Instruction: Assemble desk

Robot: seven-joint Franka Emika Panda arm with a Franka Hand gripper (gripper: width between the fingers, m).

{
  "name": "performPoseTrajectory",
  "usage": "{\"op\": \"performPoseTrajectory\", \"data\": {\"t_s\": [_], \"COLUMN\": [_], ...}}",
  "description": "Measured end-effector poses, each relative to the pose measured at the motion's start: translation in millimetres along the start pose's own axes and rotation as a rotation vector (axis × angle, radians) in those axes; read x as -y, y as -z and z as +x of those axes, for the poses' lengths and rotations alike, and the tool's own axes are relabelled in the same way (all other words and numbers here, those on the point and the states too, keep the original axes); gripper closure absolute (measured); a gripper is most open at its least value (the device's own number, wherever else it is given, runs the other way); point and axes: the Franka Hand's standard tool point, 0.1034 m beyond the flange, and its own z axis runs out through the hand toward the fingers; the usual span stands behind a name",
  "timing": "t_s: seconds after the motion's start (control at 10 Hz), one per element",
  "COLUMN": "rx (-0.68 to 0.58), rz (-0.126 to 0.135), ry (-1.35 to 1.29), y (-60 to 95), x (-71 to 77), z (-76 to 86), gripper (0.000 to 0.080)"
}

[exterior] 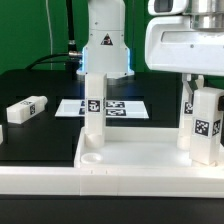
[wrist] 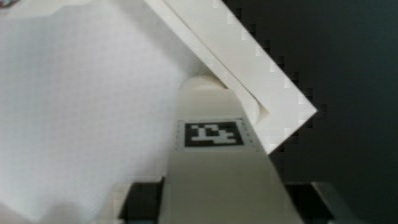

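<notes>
The white tabletop (exterior: 140, 160) lies at the front with its raised rim up. One white leg (exterior: 93, 108) stands upright in its corner at the exterior view's left. A second leg (exterior: 186, 116) stands upright at the right. My gripper (exterior: 203, 88) is shut on a third leg (exterior: 208, 125), held upright over the tabletop's right end beside the second leg. In the wrist view my fingers (wrist: 146, 202) clamp this tagged leg (wrist: 217, 135), whose far end sits at the tabletop's rim corner (wrist: 249, 85). A fourth leg (exterior: 25, 108) lies loose on the black table at the left.
The marker board (exterior: 120, 107) lies flat behind the tabletop, in front of the robot's base (exterior: 104, 50). A long white rail (exterior: 40, 180) runs along the front edge at the left of the tabletop.
</notes>
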Motion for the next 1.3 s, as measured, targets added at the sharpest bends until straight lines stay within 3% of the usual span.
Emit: {"op": "performPoseTrajectory", "data": {"t_s": [0.5,0.7,0.8,1.3], "rx": [0.005,0.007,0.008,0.002], "rz": [0.005,0.0,-0.008,-0.014], "ry": [-0.155,-0.085,-0.013,0.485], "y": [-0.3,-1.1,-1.3,0.7], "x": [-0.6,-1.7,-2.5,-1.8], "z": [0.8,0.2,-0.6,-0.3], "gripper": [0.0509,0.0269,0.0187,0.015]}}
